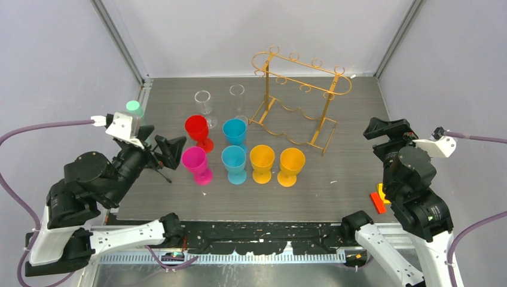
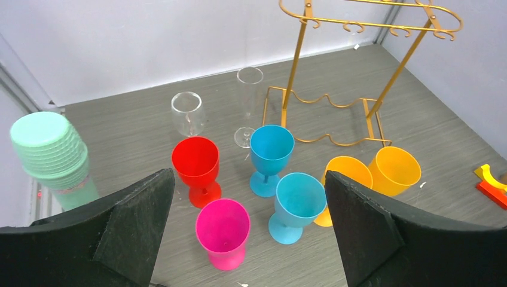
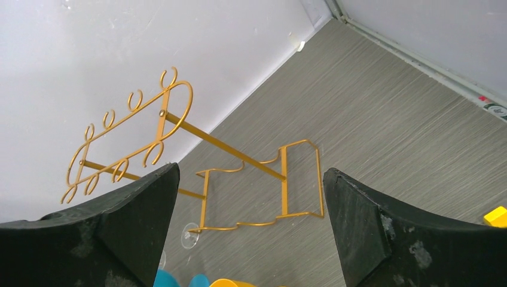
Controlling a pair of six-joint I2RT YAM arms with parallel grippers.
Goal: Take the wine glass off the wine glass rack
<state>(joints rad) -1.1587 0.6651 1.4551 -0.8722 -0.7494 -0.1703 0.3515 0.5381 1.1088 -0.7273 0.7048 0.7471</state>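
The gold wire wine glass rack (image 1: 267, 89) stands at the back right of the grey mat, and nothing hangs from its top loops. It also shows in the left wrist view (image 2: 296, 66) and the right wrist view (image 3: 221, 146). Two clear glasses, a wine glass (image 1: 203, 101) and a flute (image 1: 237, 92), stand upright on the mat left of the rack. My left gripper (image 1: 164, 154) is open and empty at the left, beside the pink goblet (image 1: 195, 161). My right gripper (image 1: 388, 128) is open and empty, right of the rack.
Red (image 1: 196, 128), two blue (image 1: 234, 130) (image 1: 234, 160) and two orange goblets (image 1: 262, 160) (image 1: 292, 162) stand mid-mat. A stack of green cups (image 1: 134, 109) is at the left edge. Red and yellow blocks (image 1: 378, 200) lie by the right arm. Walls enclose three sides.
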